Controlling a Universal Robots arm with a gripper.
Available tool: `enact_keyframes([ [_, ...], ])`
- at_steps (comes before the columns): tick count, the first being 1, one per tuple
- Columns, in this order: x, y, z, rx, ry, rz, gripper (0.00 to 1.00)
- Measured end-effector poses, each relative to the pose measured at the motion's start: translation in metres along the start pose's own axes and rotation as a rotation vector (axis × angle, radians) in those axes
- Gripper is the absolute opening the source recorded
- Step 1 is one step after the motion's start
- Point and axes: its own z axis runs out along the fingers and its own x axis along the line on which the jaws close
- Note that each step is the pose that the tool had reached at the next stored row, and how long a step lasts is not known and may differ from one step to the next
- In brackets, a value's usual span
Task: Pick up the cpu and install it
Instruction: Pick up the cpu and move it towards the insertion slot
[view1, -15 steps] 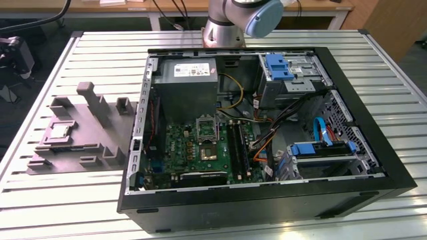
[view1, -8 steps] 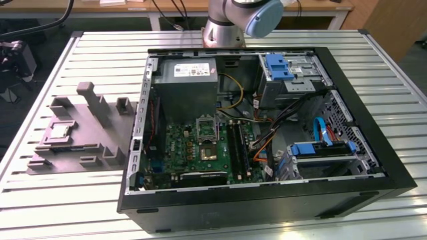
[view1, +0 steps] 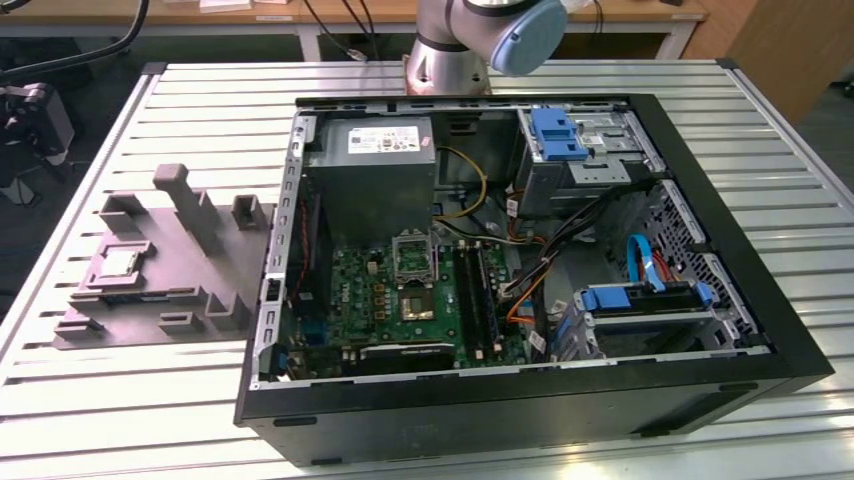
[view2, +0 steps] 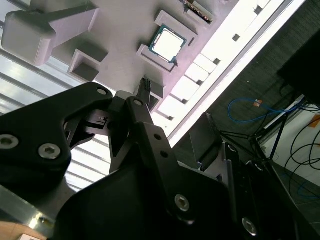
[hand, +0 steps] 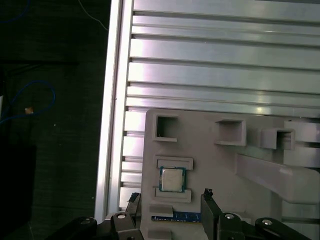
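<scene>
Working remotely, I have the end effector (hand: 170, 195) hanging open and empty above the grey fixture tray (hand: 210, 165), fingers spread with nothing between them. In the first wrist view the cpu (hand: 172, 179) is close by. It lies flat, metal top up, in a shallow recess that I judge keeps it square for a grasp. The tray rests on the desk (view1: 134, 420) just beside the opened computer case (view1: 534, 410), at the exterior view's left, with the motherboard (view1: 387, 300) exposed.

The arm (view1: 470, 40) rises upright from its base, and its pincer (hand: 170, 196) shows both black fingers (hand: 210, 212) spread partway.
</scene>
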Motion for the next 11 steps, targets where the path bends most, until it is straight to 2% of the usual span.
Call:
enact_keyframes([
  [6, 0.0000, 0.0000, 0.0001, 0.0000, 0.0000, 0.000, 0.59],
  [8, 0.0000, -0.0003, 0.0048, 0.0000, 0.0000, 0.000, 0.59],
  [11, 0.0000, -0.0004, 0.0053, 0.0000, 0.0000, 0.000, 0.59],
])
